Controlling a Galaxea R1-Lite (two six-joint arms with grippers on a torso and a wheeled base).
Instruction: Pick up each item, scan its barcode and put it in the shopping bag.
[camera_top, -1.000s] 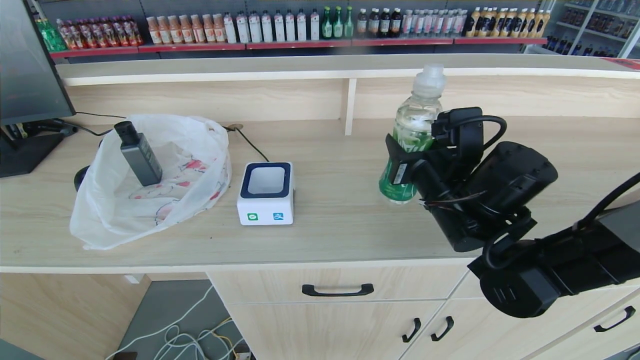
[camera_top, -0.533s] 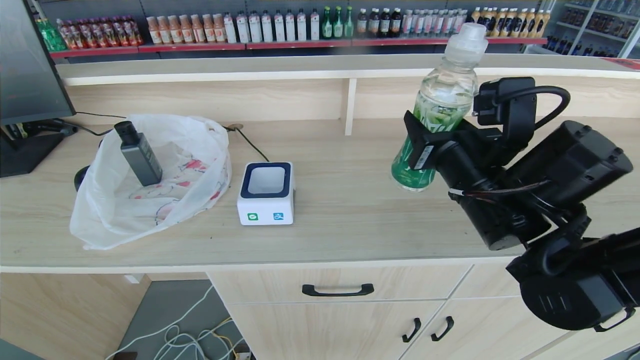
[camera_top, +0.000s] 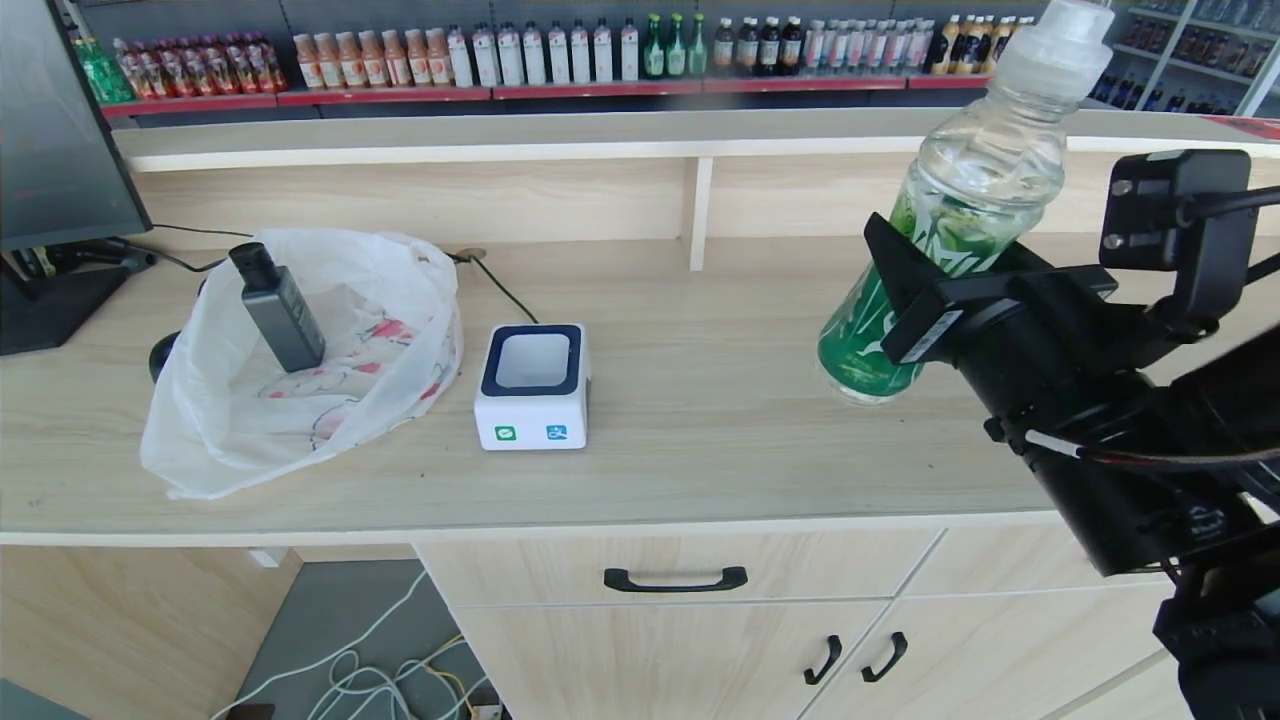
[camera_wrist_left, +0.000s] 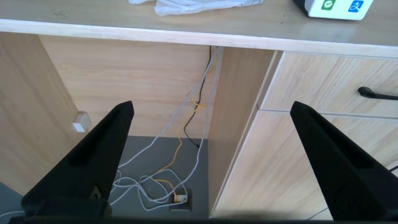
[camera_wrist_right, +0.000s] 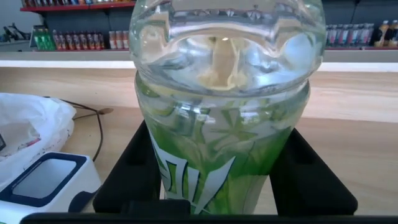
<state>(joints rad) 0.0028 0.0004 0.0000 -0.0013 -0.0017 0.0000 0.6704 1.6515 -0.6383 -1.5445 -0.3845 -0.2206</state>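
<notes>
Right end effector (camera_top: 925, 290): closed on the bottle (camera_top: 985, 160), its black fingers clamped on either side of the green label around the lower half of the body. The bottle is held up over the right-hand part of the counter (camera_top: 700, 450), tilted, with the pale cap uppermost and leaning toward the robot's right. It is well apart from the other items. The right wrist view confirms the grip: the bottle (camera_wrist_right: 227, 124) sits squarely between the two fingers of the end effector (camera_wrist_right: 224, 190), with a clear upper section and pieces suspended in the liquid. Left end effector (camera_wrist_left: 208, 168): fingers spread wide with nothing between them, held a little above counter height, facing the cabinet front and the cables on the floor. The shopping bag (camera_top: 300, 370), of white plastic, lies slumped and open on the left part of the counter. A grey bottle stands tilted at the bag's far side; whether it is inside the bag or behind it cannot be told. The white scanner box (camera_top: 532, 385), with a dark-framed window on top, sits on the counter just beside the bag, between bag and bottle. A monitor (camera_top: 60, 130) stands at the far left.
</notes>
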